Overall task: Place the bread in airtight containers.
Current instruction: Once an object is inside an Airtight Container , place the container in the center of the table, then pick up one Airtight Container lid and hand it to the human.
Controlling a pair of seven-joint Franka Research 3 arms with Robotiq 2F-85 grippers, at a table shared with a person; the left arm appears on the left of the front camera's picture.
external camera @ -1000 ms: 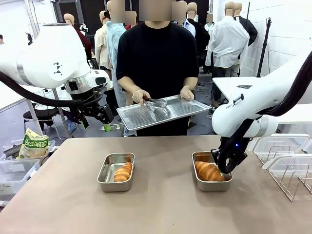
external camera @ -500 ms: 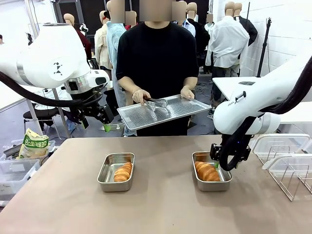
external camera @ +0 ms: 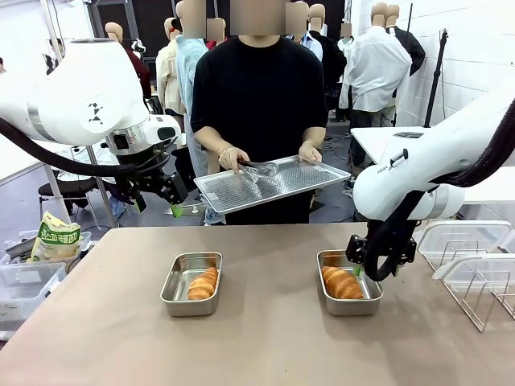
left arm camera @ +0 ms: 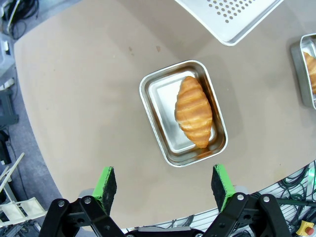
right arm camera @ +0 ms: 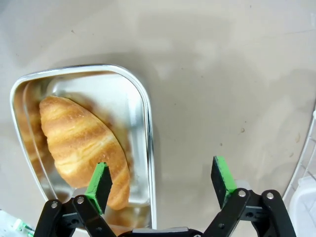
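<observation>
Right end effector (external camera: 366,269), jaws wide and empty, hangs just above the right tin (external camera: 351,312), one green pad over the end of its roll (external camera: 343,283). That roll, ridged and golden-brown, lies along the tin's length, to one side of the jaw gap. Left end effector (external camera: 172,201), likewise open and empty, hangs high above the left tin (external camera: 189,310) and left roll (external camera: 203,283). Tins: polished steel, round-cornered, lidless.

I see a perforated tray (external camera: 302,178) with tongs (external camera: 259,170) on it — clear tubs (external camera: 463,241) at right, a bag (external camera: 55,238) at left.
</observation>
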